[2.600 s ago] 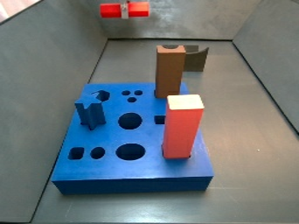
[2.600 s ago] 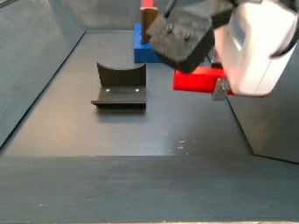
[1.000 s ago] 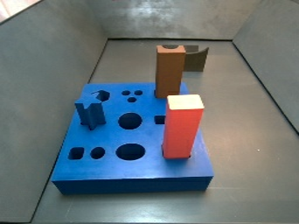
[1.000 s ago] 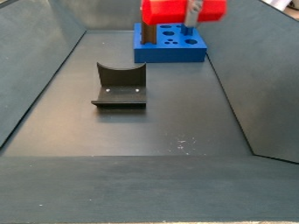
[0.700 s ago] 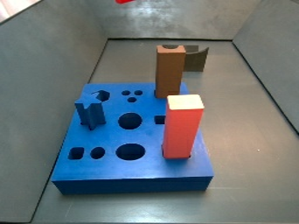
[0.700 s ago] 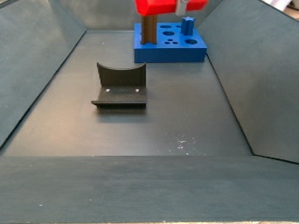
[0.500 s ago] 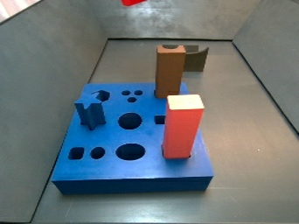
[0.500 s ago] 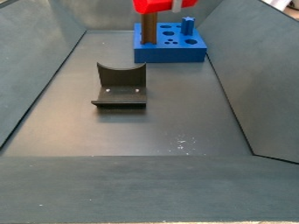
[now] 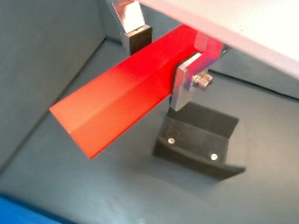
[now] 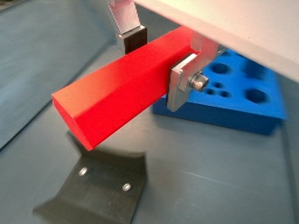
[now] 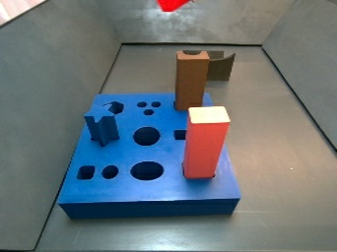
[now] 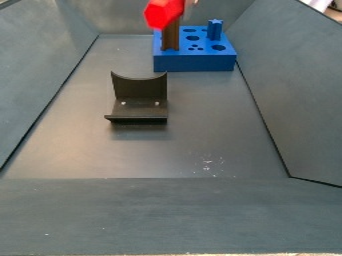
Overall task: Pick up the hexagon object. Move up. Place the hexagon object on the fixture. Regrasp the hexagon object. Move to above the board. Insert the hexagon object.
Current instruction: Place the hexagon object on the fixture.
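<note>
From my end the gripper (image 9: 162, 59) is up in the air, clamped tight on the hexagon object (image 9: 122, 94), plates pressed on both sides, fixture (image 9: 198, 142) on the floor below, board (image 10: 233, 92) nearby.

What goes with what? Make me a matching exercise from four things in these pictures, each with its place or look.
Things:
1. hexagon object
2. fixture
3. board
4. red block

Descriptions:
A. stands upright on the board
B. clamped between the fingers of the gripper, raised above the floor
C. blue, with holes in its top
D. dark, sitting on the floor

Pairs: 1-B, 2-D, 3-C, 4-A
</note>
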### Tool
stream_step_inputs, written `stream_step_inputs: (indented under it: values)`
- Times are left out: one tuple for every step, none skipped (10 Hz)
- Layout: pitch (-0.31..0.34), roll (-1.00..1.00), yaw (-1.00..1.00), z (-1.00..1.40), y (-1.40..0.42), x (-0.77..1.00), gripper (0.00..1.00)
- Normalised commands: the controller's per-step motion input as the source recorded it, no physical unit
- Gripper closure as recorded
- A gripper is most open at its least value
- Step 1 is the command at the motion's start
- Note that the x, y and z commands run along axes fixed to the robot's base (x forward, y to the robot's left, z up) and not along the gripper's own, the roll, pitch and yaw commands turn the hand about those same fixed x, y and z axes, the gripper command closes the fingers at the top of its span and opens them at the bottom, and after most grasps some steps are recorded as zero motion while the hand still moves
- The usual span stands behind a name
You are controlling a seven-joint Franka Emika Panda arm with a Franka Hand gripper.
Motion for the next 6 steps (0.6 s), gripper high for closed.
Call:
stream_step_inputs:
  values:
    - [0.078, -1.0, 0.86, -0.19, 0.39, 1.0, 1.0]
    - [0.123, -1.0, 0.77, -0.15, 0.26, 1.0, 1.0]
    - [0.165, -1.0, 0.7, -0.1, 0.18, 0.92, 1.0]
    - [0.214, -1.0, 0.62, -0.06, 0.12, 0.82, 1.0]
    - [0.268, -1.0, 0.54, -0.04, 0.09, 0.72, 1.0]
    - [0.341, -1.0, 0.43, -0.03, 0.07, 0.61, 1.0]
